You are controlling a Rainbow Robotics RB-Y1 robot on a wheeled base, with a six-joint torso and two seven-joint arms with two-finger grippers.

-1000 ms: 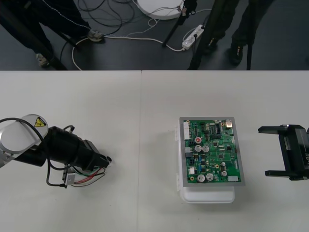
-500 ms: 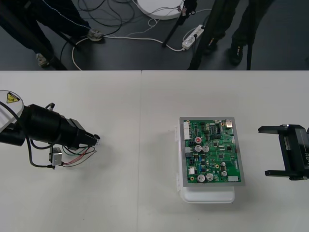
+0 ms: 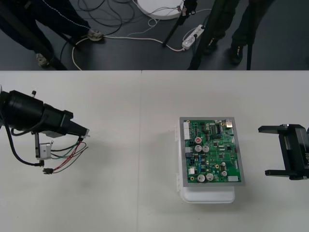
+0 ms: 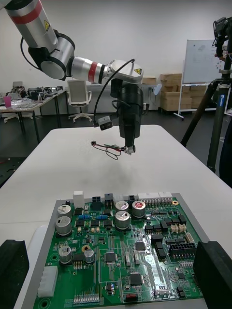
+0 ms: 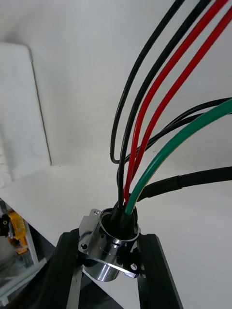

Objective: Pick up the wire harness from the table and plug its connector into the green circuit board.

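My left gripper (image 3: 83, 132) is at the table's left side, shut on the harness's round metal socket (image 5: 107, 237). Both black fingers (image 5: 66, 270) press against the socket's flange. Red, black and green wires (image 3: 67, 154) trail down from the socket, ending in the small black plug (image 3: 47, 170), which hangs free. In the right wrist view the left gripper (image 4: 129, 147) holds the harness (image 4: 107, 147) above the table, well beyond the green circuit board (image 4: 121, 251). The board (image 3: 212, 151) on its white base (image 3: 206, 195) lies right of centre. My right gripper (image 3: 285, 151) waits open just right of the board.
A wide stretch of bare table lies between the left gripper and the board. The right gripper's own fingers (image 4: 215, 273) flank the board's near edge. Cables and tripod legs stand on the dark floor past the table's far edge.
The left arm has swung left and toward the far edge, carrying the harness with it. The wires now dangle with the plug off to one side. The right arm has not moved.
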